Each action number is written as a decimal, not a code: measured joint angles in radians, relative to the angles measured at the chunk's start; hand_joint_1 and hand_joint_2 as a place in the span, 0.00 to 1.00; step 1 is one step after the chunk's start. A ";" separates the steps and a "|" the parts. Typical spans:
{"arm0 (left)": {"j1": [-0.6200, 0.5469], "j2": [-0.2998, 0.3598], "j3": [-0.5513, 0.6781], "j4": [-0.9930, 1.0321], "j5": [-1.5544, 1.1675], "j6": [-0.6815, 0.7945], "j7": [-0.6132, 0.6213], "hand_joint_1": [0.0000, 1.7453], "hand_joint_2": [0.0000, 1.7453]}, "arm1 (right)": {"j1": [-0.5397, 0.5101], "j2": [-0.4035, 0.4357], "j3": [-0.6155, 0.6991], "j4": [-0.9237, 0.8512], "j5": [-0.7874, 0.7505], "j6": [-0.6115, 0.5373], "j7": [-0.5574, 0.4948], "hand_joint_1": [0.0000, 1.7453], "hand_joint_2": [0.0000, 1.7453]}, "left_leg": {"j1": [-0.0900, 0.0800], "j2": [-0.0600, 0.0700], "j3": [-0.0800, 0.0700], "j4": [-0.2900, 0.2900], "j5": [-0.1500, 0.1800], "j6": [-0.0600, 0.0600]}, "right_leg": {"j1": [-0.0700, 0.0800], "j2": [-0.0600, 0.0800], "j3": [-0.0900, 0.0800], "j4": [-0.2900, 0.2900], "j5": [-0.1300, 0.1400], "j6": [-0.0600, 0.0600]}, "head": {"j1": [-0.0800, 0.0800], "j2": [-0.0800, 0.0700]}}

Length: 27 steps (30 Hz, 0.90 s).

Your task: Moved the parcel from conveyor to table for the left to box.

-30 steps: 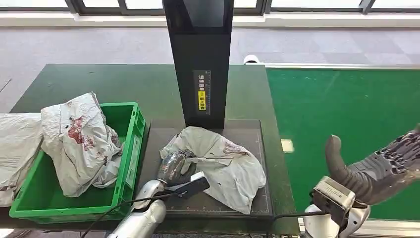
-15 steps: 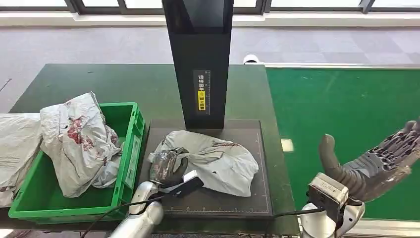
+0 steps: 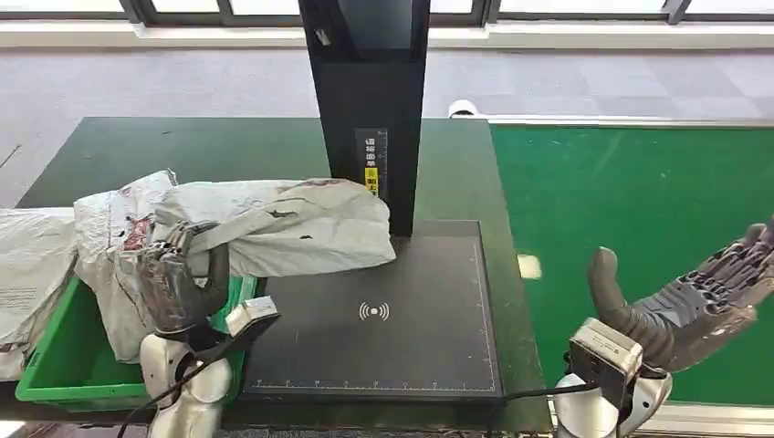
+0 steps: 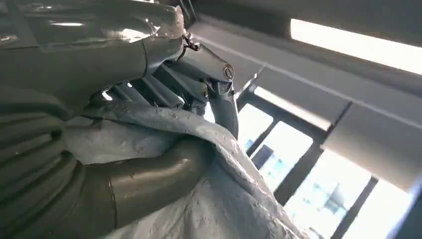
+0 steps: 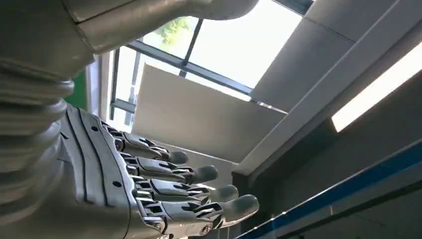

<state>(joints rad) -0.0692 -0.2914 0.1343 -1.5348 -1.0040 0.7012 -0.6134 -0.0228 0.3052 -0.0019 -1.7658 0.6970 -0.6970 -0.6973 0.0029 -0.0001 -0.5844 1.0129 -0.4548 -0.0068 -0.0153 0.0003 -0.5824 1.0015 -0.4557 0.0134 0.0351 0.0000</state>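
My left hand (image 3: 173, 285), at the lower left of the head frame, grips one end of the crumpled grey plastic parcel (image 3: 283, 226). The parcel hangs in the air above the table, stretching from my fist toward the black upright scanner column (image 3: 370, 109) at centre, above the near rim of the green plastic crate (image 3: 239, 315). A second crumpled grey bag (image 3: 114, 246) lies in that crate. My right hand (image 3: 689, 306), lower right, is spread and holds nothing over the green conveyor belt (image 3: 630, 201).
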 measured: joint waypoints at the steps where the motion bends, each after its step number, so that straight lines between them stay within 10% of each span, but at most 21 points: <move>1: 0.002 0.000 0.005 -0.014 0.000 0.000 0.000 1.00 1.00 | 0.000 0.000 0.000 0.000 0.000 0.000 0.000 0.00 1.00 | 0.000 0.000 0.000 0.000 0.000 0.000 | 0.000 0.000 0.000 0.000 0.000 0.000 | 0.000 0.000; 17: 0.030 -0.005 0.176 -0.382 0.145 0.000 -0.086 1.00 1.00 | 0.000 0.000 0.000 0.000 0.011 0.000 0.000 0.00 1.00 | 0.000 0.000 0.000 0.000 0.000 0.000 | 0.000 0.001 -0.001 0.000 0.000 0.000 | 0.000 0.000; 27: -0.106 -0.026 0.533 -0.302 -0.054 0.000 -0.086 1.00 1.00 | 0.023 0.000 0.000 -0.012 0.018 -0.001 0.000 0.00 1.00 | 0.000 0.001 0.001 0.000 0.001 -0.001 | 0.000 0.002 -0.001 0.000 0.001 -0.001 | 0.000 0.000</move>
<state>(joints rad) -0.1752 -0.3178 0.6673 -1.8368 -1.0579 0.7008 -0.6996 0.0003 0.3052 -0.0019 -1.7777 0.7153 -0.6977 -0.6973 0.0032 0.0006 -0.5839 1.0129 -0.4535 -0.0079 -0.0151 0.0021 -0.5832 1.0017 -0.4548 0.0121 0.0351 0.0000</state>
